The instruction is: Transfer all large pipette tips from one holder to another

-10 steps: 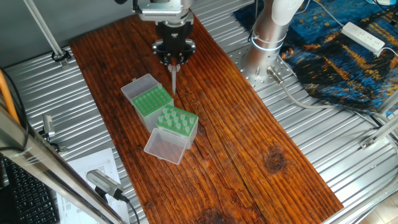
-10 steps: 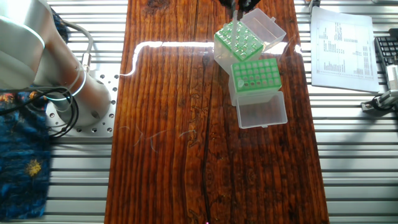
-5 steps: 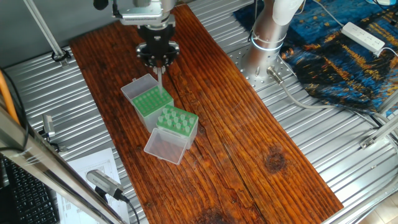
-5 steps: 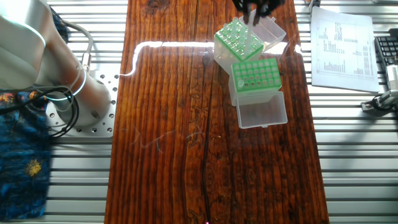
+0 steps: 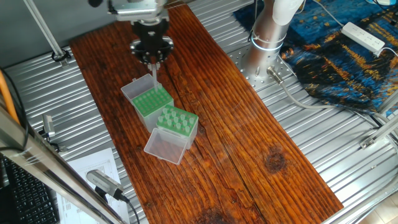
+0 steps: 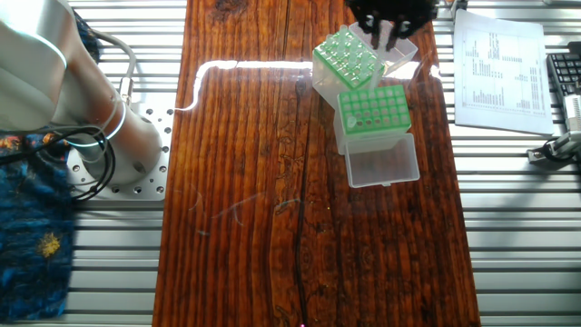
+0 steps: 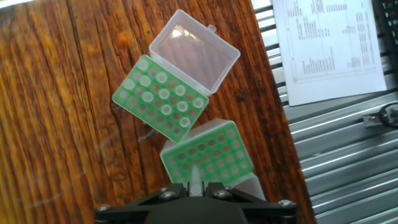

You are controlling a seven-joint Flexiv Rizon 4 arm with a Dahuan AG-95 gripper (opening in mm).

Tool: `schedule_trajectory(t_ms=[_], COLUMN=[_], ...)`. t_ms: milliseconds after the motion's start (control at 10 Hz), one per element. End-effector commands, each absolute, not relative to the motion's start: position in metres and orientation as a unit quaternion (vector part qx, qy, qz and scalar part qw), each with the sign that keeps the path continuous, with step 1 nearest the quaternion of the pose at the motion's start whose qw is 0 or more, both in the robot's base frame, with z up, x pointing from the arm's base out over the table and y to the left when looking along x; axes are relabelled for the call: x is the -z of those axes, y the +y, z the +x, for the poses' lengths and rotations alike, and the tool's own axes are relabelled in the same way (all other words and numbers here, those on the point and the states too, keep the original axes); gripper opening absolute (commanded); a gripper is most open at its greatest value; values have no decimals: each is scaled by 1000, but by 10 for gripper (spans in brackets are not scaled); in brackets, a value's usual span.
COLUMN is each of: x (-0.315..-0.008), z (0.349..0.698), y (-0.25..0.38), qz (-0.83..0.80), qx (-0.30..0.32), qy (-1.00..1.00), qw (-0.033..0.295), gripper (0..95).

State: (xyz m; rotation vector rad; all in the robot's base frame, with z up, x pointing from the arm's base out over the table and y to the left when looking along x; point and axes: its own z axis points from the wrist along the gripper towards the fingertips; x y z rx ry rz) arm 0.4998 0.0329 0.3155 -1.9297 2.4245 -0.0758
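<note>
Hand view: one held tip (image 7: 196,179) pinched in the gripper (image 7: 196,190), carried above the two holders.

The rest of the large pipette tips (image 7: 160,94) are seen standing, wide ends up, in the far holder (image 7: 126,99), whose clear lid (image 7: 196,50) is thrown open. The near holder (image 7: 208,155) shows mostly bare holes and is judged to be the receiving one. Both holders are set corner to corner on the desk (image 7: 56,93). The gripper's fingers are closed on the held tip's wide end. Its long axis runs straight down along the fingers, narrow end lowest, as confirmed in one fixed view (image 5: 153,78). From the gripper the near holder lies directly below and slightly ahead, with the stocked holder beyond it. The hole under the point cannot be told, and clear air is seen between tip and holder.
</note>
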Motion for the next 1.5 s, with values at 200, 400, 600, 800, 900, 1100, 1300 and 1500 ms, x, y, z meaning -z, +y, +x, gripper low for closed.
schedule_trajectory(t_ms=[200,400,600,800,900,1100,1300,1500], x=[-312,-308,-302,-300,-298,-293,-291,-289], z=[506,508,512,513,511,506,503,503], y=[22,17,13,11,9,6,5,4], qz=[-640,-646,-650,-653,-656,-657,-659,-657], qx=[28,28,28,27,27,24,25,24], qy=[768,762,759,756,754,753,752,753], qw=[22,22,23,22,21,24,24,25], gripper=[0,0,0,0,0,0,0,0])
